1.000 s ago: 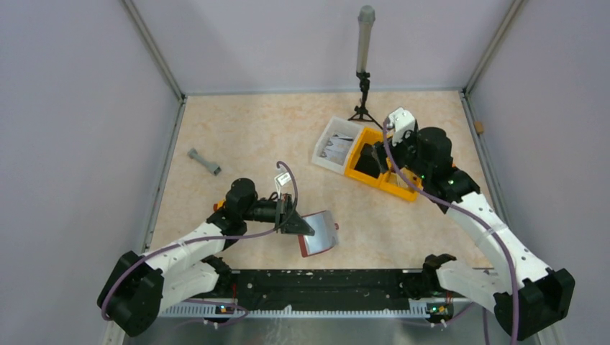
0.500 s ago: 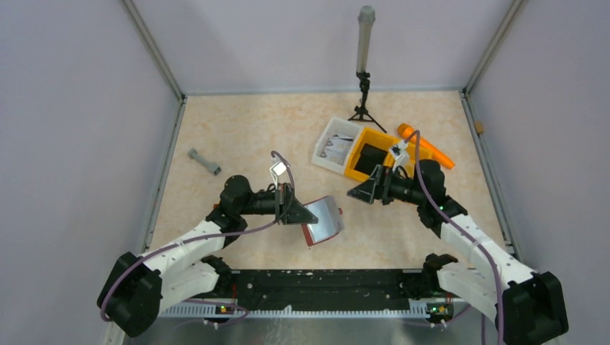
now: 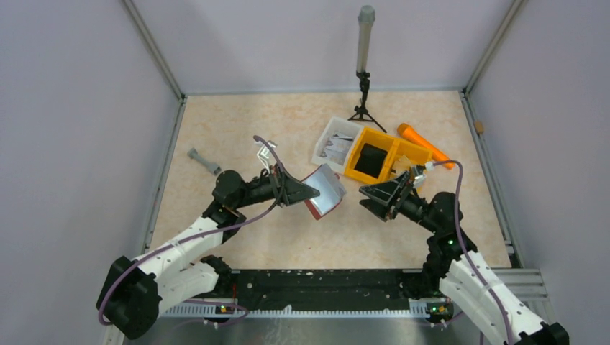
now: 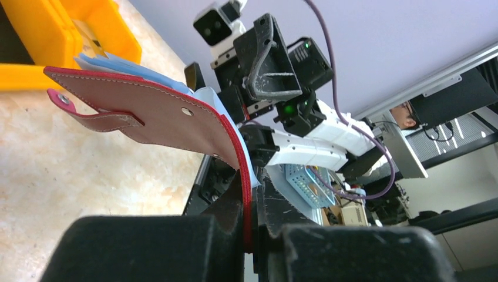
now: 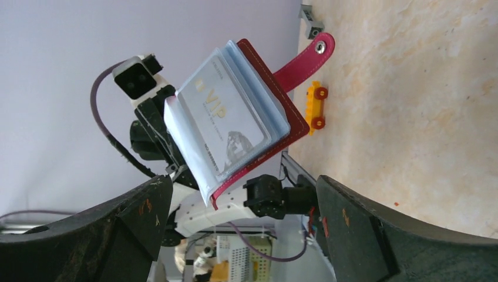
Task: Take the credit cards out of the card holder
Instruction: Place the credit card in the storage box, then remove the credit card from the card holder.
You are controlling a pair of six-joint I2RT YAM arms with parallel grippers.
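Spanning the whole scene, a beige marbled tabletop (image 3: 237, 129) carries a yellow-orange divided plastic bin (image 3: 394, 147), whose largest compartment holds a black item. Just beside its left wall stands a white plastic tray (image 3: 320, 149) of grey-white pieces too small to identify. Above the tabletop, clear of both containers, a small dark red leather-like card holder (image 4: 158, 111) is held open in the air, one edge clamped in the left claw (image 4: 251, 238). Its long axis slants from upper left to lower right across that claw's tip. The right claw (image 3: 365, 198), fingers spread wide and holding nothing, sits just to the holder's right, near but not touching; it is judged the arm placed to pull. Pale whitish credit cards (image 5: 226, 126) sit in clear sleeves inside the holder, the top face turned toward the right claw. A narrow red snap tab (image 5: 305, 59) hangs unfastened.
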